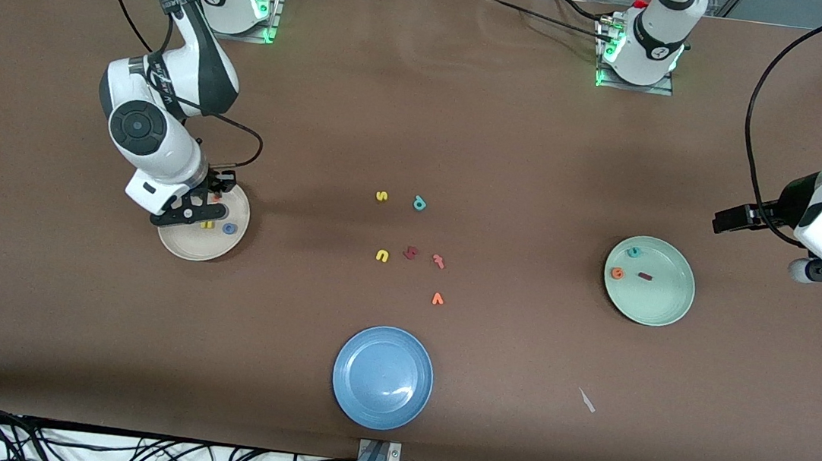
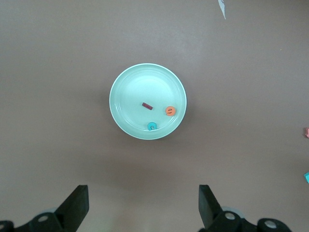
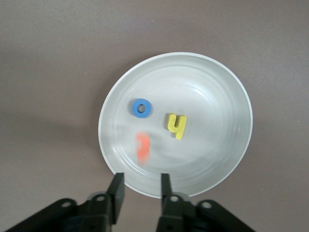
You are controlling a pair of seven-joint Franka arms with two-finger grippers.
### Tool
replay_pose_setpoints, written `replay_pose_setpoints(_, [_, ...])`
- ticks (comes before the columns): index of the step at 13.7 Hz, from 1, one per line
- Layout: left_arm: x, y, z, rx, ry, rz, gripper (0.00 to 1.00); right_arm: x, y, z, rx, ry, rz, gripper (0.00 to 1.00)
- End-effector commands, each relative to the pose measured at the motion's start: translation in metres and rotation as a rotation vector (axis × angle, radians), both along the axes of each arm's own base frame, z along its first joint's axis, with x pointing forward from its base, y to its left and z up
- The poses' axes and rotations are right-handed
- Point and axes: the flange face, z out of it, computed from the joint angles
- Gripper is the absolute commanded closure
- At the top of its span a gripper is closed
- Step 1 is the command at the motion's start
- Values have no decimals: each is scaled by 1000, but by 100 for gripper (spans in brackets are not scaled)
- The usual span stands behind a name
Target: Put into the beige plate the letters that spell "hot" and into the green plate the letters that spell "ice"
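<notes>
Noting layout from the camera edge outward.

- Blue plate is nearest and holds nothing; not part of the task.
- Spare letters are scattered mid-table, well apart from both task plates. None of them is wanted.
- Green plate, toward the left arm's end, holds the teal c, the orange e and the dark red i. The three lie apart from each other. "Ice" looks done.
- Left gripper hangs over bare table beside the green plate, jaws spread wide and empty. This arm waits.
- Beige plate, toward the right arm's end, holds the blue o and the yellow h, side by side and not touching.
- Right gripper sits over the plate's rim, jaws parted with nothing between them: released.

Key relation: the orange t lies straight ahead of the gap between the jaws, inside the rim and just beside the o. Its long axis runs roughly square to the line joining the fingertips. My judgement is that the right arm's next move is a plain lift away, with no regrasp.

Unclear: the t is smeared, so I cannot tell whether it rests on the plate or is in the air. In the front view the right gripper covers most of it, and also part of the plate's rim.
</notes>
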Motion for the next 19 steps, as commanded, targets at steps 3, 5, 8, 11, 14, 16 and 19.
replay_pose_setpoints(3, [-2,2,1,-28,-10,-15,0,-1,1,4,13,-6,-5,25])
replay_pose_setpoints(5, [-2,2,1,-28,-10,-15,0,2,2,8,17,-14,-5,4])
replay_pose_setpoints(8, [0,3,-3,-28,-6,-13,0,20,4,37,28,-66,1,0])
replay_pose_setpoints(11, [0,2,-3,-30,-6,-14,0,37,-8,87,24,-82,-45,0])
replay_pose_setpoints(14, [0,1,-3,-30,-4,-16,0,42,-13,159,109,-56,-138,0])
replay_pose_setpoints(16, [-1,1,-4,-31,-2,-16,0,41,-21,208,124,-21,-168,0])
replay_pose_setpoints(19, [0,1,-4,-30,-1,-16,0,35,-62,260,158,18,-241,0])
